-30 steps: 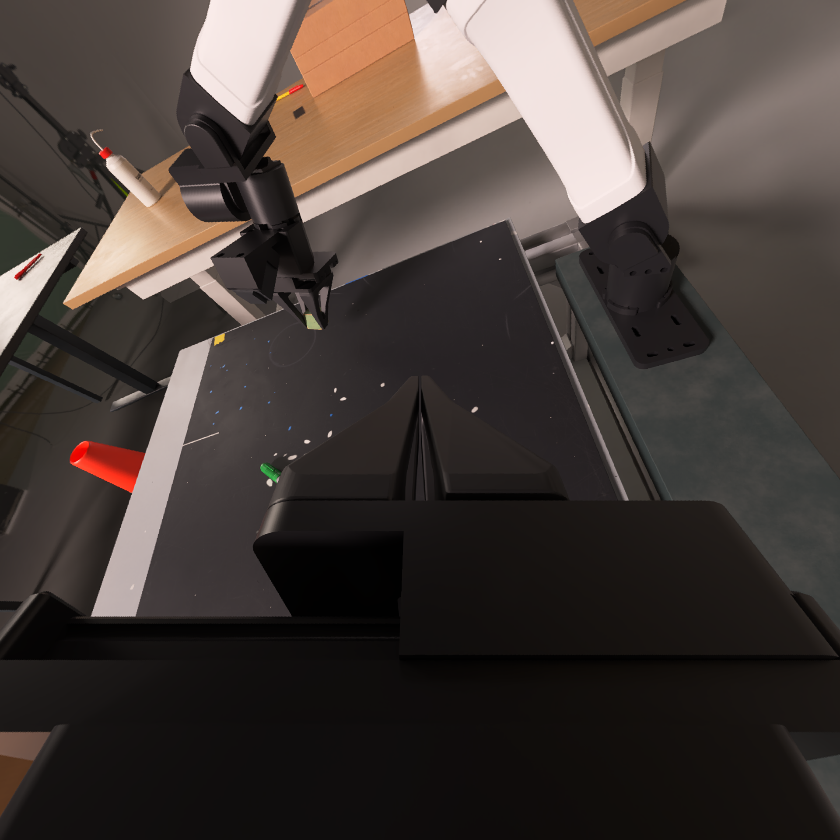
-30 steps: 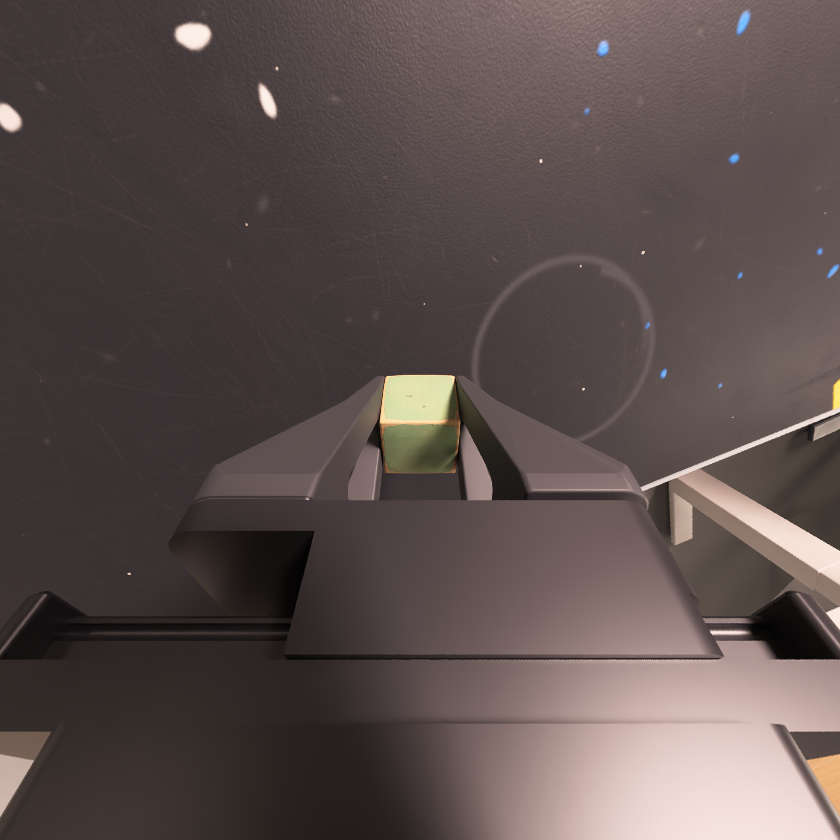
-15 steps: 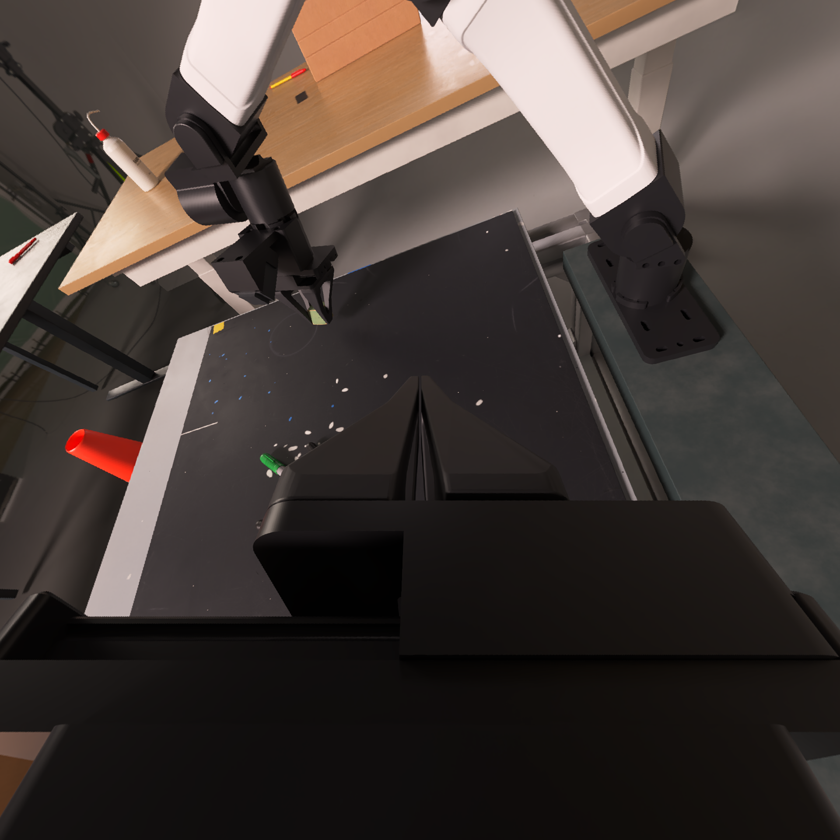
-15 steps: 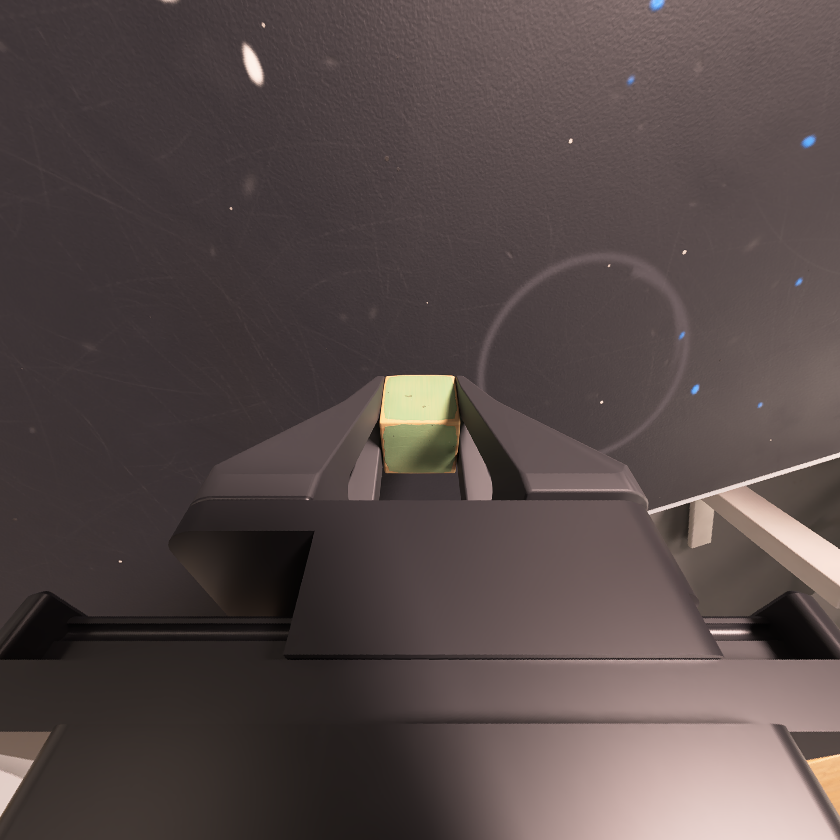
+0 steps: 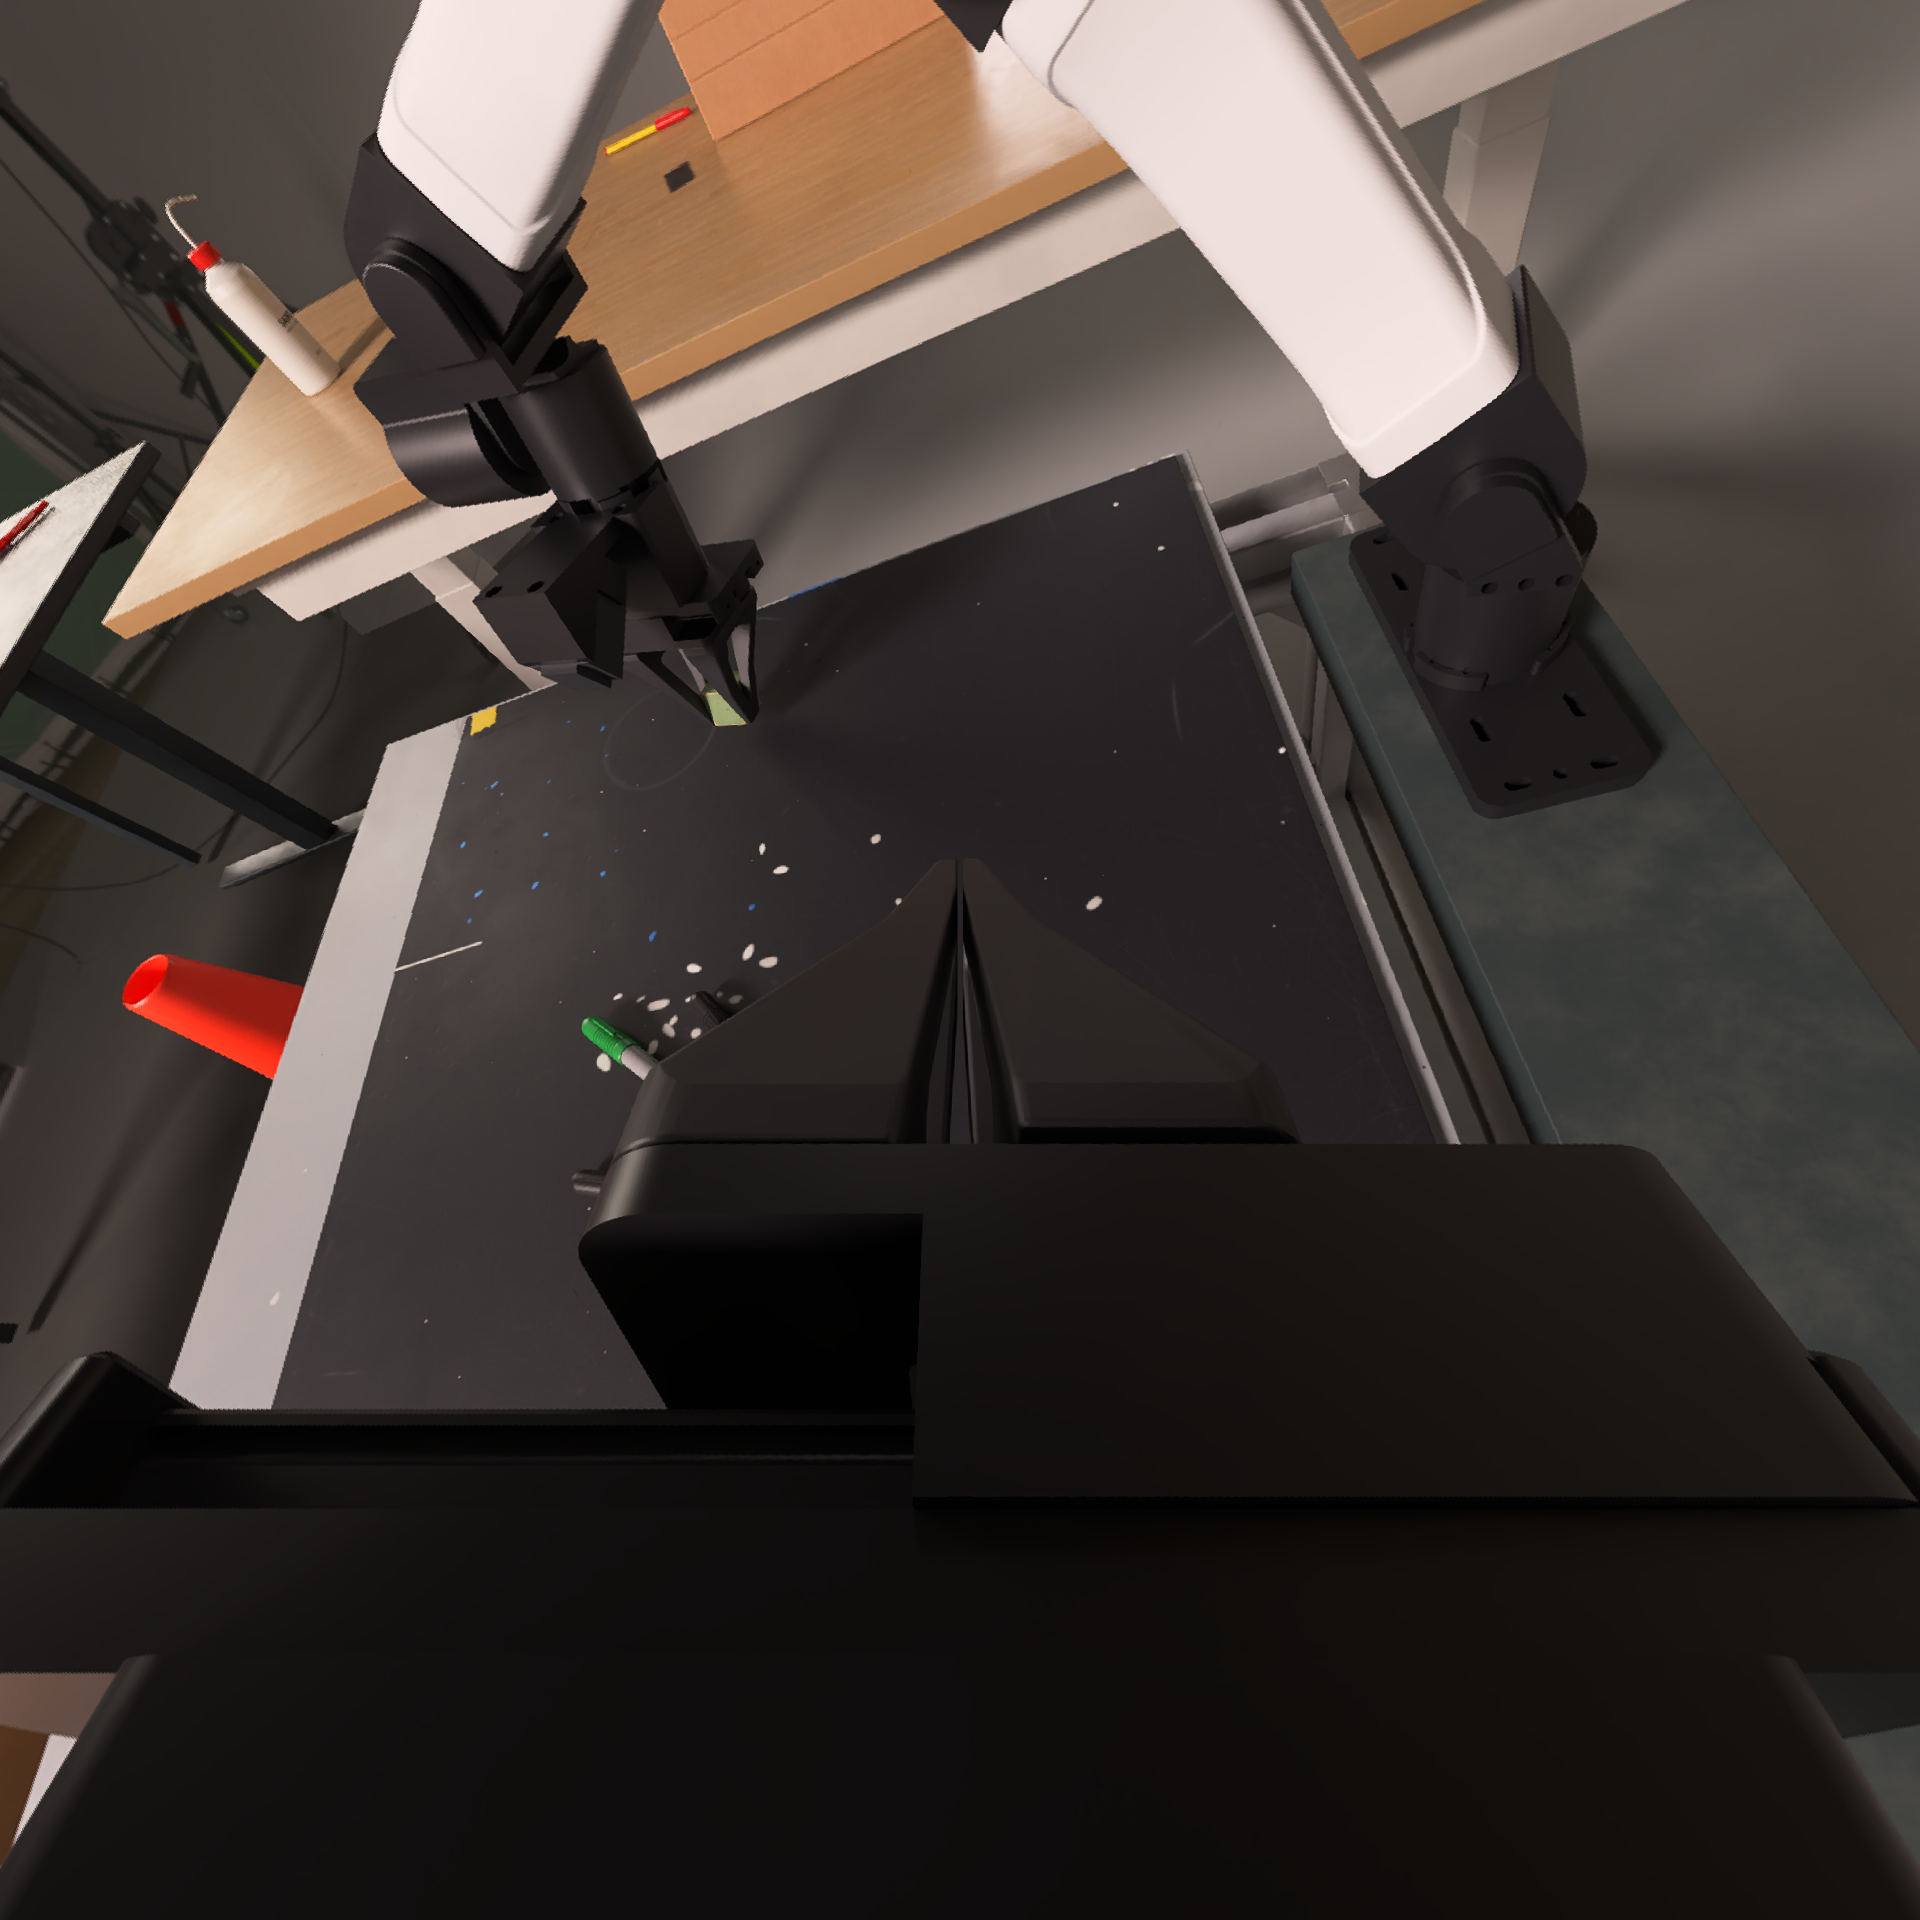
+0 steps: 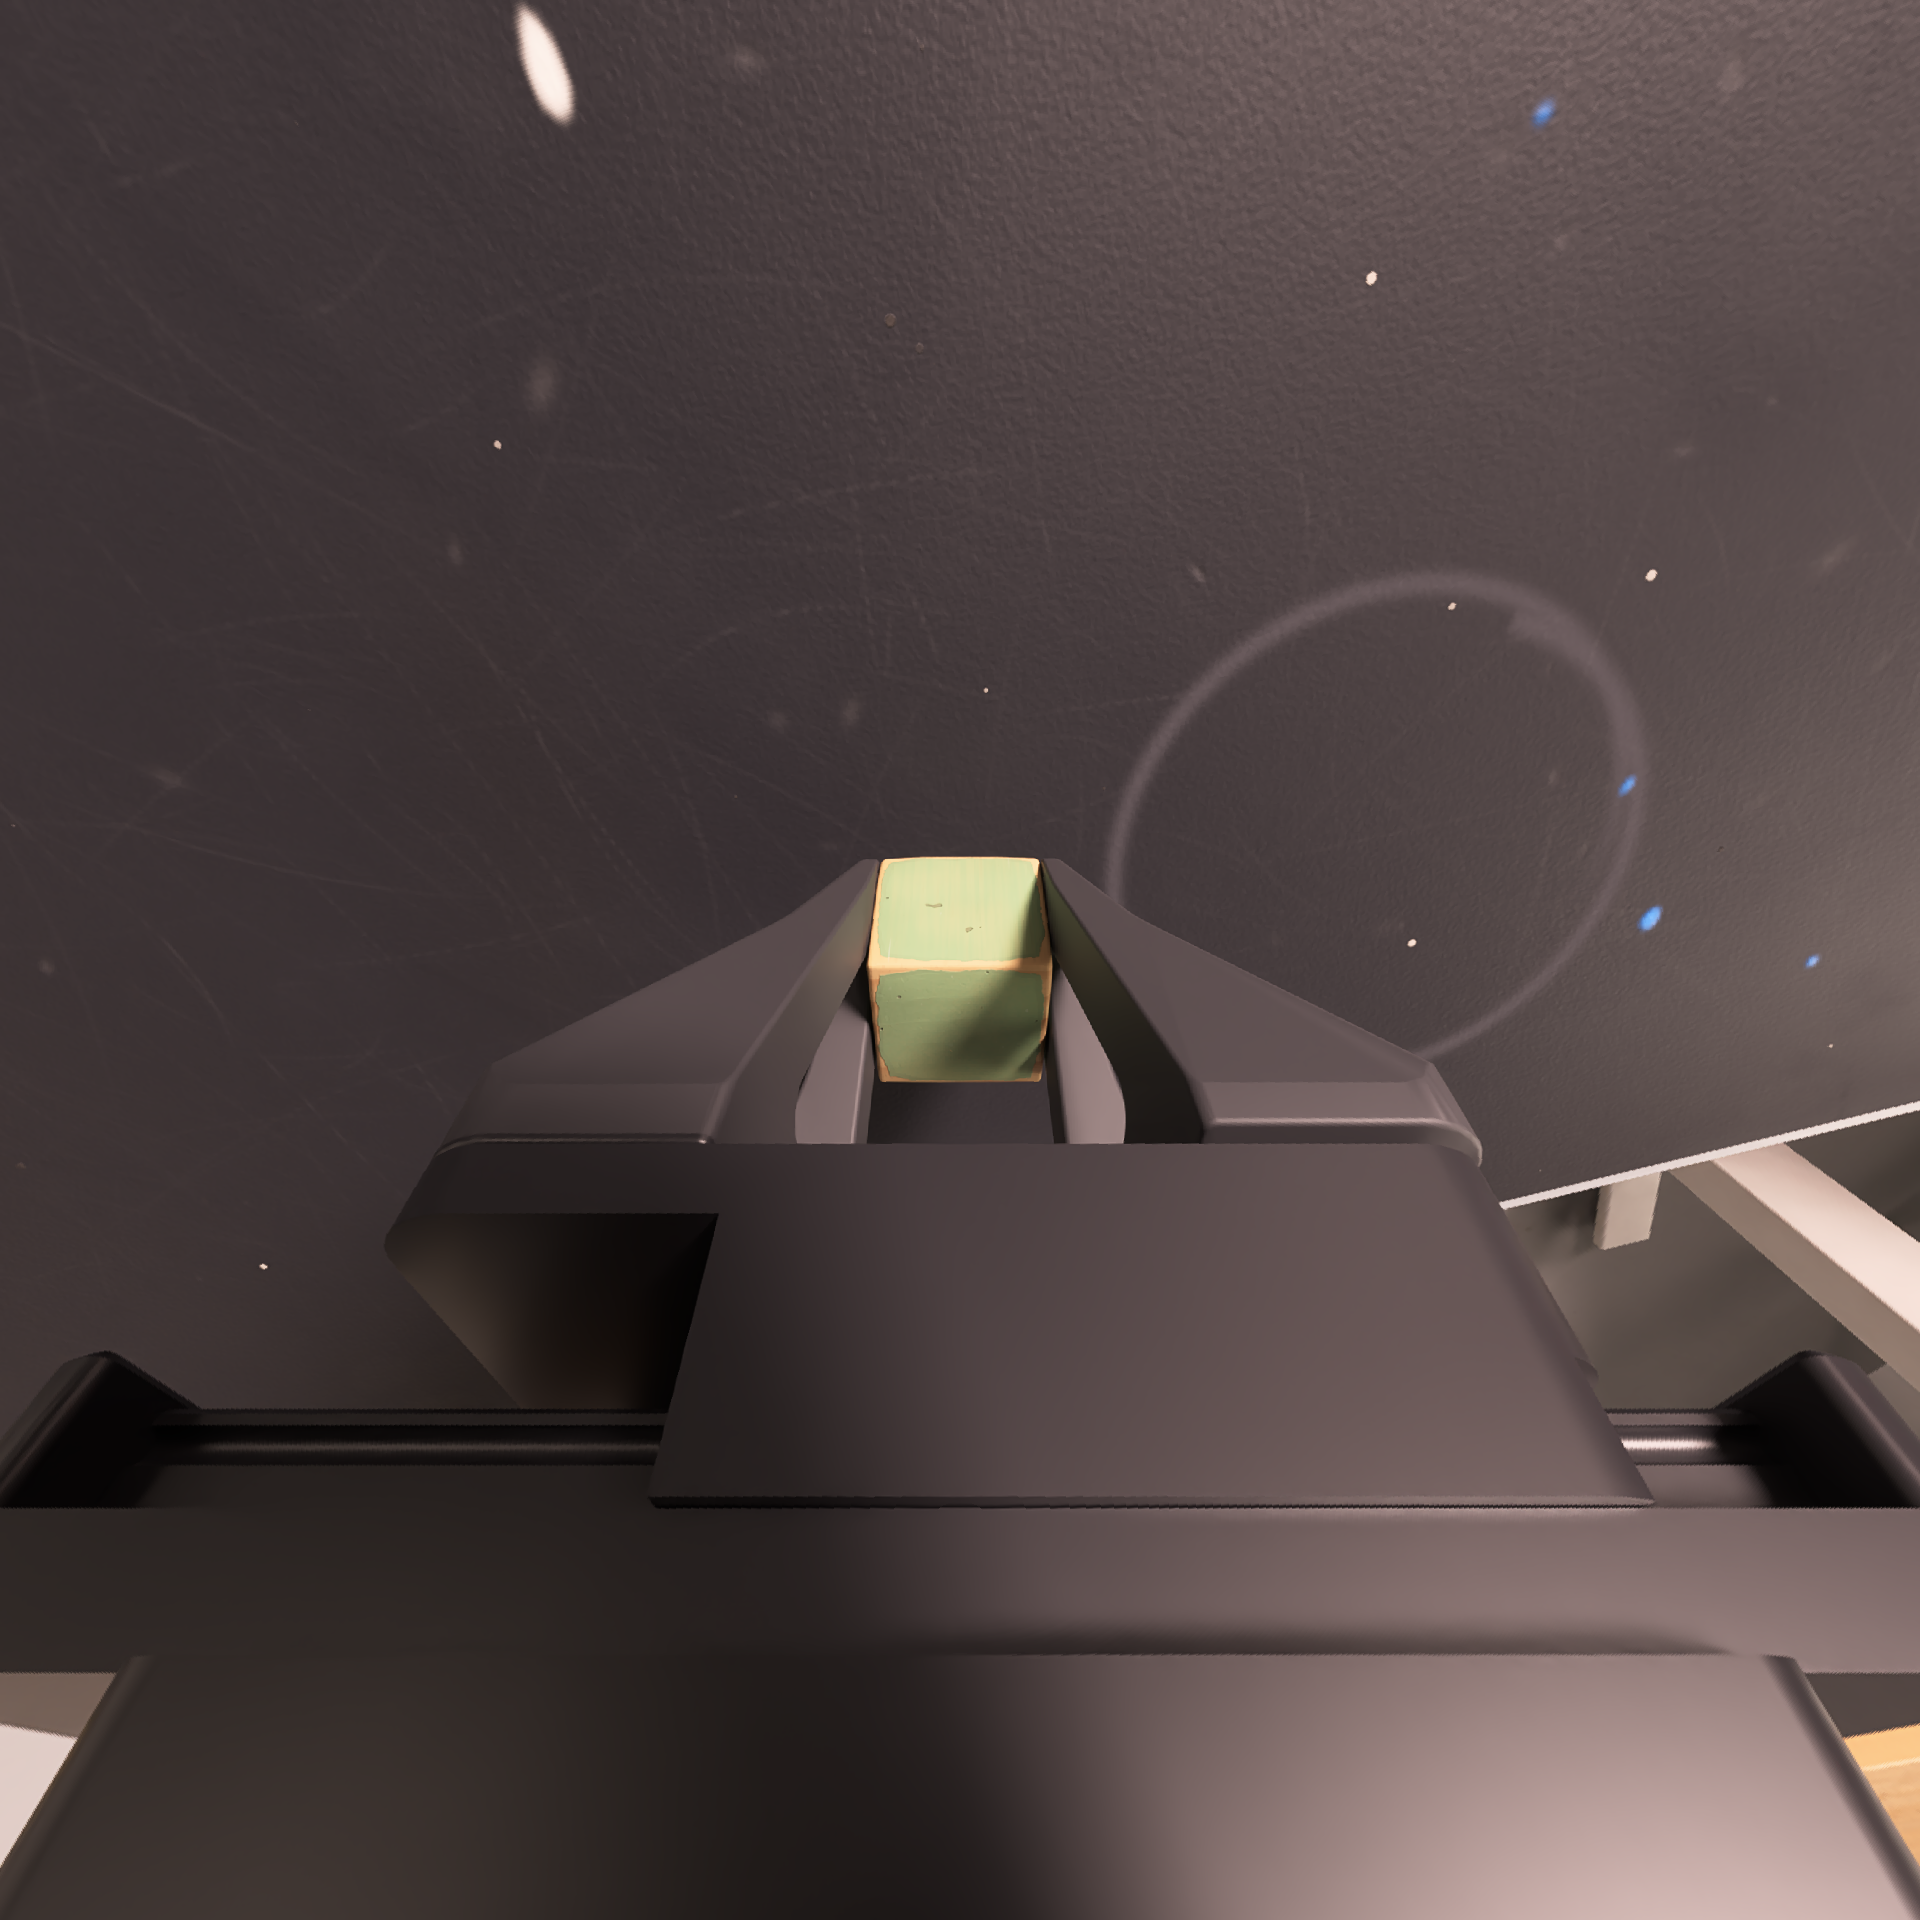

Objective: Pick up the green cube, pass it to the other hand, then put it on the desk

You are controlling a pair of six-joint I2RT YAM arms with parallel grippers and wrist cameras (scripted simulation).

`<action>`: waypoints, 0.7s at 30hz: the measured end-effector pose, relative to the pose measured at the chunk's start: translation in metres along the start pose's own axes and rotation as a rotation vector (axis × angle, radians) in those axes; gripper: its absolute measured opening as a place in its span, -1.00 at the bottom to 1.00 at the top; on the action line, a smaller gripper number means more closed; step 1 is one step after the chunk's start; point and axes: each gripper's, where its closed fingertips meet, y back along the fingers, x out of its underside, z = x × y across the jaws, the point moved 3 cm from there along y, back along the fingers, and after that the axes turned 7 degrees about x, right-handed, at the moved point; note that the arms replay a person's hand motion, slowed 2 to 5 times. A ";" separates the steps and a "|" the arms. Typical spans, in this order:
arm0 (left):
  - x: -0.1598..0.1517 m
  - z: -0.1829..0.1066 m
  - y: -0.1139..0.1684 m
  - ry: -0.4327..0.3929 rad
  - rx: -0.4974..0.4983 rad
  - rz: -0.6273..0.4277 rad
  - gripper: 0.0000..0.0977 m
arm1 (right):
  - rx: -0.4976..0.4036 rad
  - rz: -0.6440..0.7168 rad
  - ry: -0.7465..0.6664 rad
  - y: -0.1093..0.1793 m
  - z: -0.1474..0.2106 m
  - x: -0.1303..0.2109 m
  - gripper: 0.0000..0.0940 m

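The green cube (image 6: 958,966), pale green with tan edges, sits clamped between the two fingers of my right gripper (image 6: 958,883), close above the dark desk (image 6: 727,468). In the left wrist view the right gripper (image 5: 727,707) hangs at the far end of the desk (image 5: 1039,675) with the cube (image 5: 725,709) showing at its tips, very near the surface. My left gripper (image 5: 960,883) is shut and empty, its fingers pressed together, held high over the near part of the desk.
A green marker (image 5: 615,1045) lies on the desk by the left gripper. A red cone (image 5: 208,1008) lies off the desk's left edge. A wooden bench (image 5: 727,229) with a white bottle (image 5: 260,317) and a cardboard box (image 5: 769,52) stands behind. The right arm's base (image 5: 1507,644) is at right.
The right gripper has lowered with the cube toward the desk; the ring mark and desk edge slid in its view. The left gripper has stayed shut and shifted only slightly.
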 end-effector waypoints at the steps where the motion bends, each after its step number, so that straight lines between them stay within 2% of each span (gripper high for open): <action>1: 0.000 0.000 0.000 0.001 0.000 0.001 -0.98 | -0.001 0.001 0.001 0.000 0.000 0.000 -0.47; 21: 0.003 0.001 -0.002 0.007 0.004 0.009 -0.98 | -0.010 -0.005 0.008 -0.004 0.001 -0.005 -0.47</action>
